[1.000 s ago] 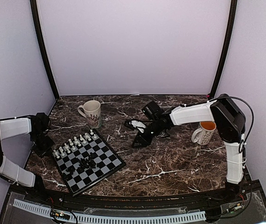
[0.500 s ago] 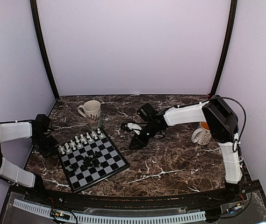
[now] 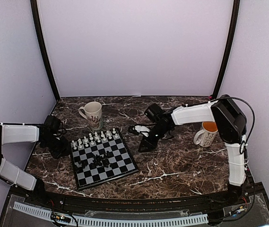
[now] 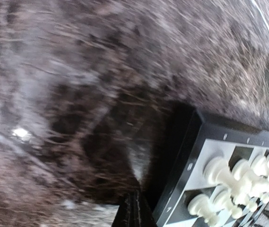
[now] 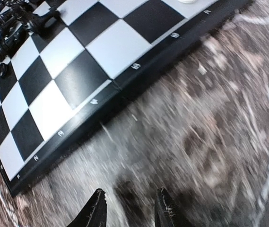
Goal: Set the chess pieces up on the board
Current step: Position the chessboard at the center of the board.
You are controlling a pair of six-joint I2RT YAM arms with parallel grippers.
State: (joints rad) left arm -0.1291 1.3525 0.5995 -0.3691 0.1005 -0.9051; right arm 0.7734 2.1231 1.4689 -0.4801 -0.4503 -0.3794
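Note:
The board [image 3: 118, 159] lies on the dark marble table at left of centre. White chess pieces [image 3: 94, 138] stand in rows along its far side, and black chess pieces [image 3: 96, 163] are bunched near its middle. My left gripper [image 3: 64, 150] is shut, empty, low on the table at the board's left edge. In the left wrist view its shut tips [image 4: 133, 212] sit beside the board's dark rim [image 4: 195, 142] and the white pieces [image 4: 238, 175]. My right gripper [image 3: 146, 146] stands open just right of the board; its tips [image 5: 130, 209] hover over bare marble near the rim [image 5: 125, 87], with the black pieces [image 5: 16, 26] beyond.
A patterned mug [image 3: 92, 114] stands behind the board. A white mug with an orange inside [image 3: 206, 134] stands at the right, by the right arm. The pale booth walls close in the back and both sides.
The board has slid to the right and turned a little, with my left gripper following against its left edge. My right gripper shifted slightly right and stays beside the board.

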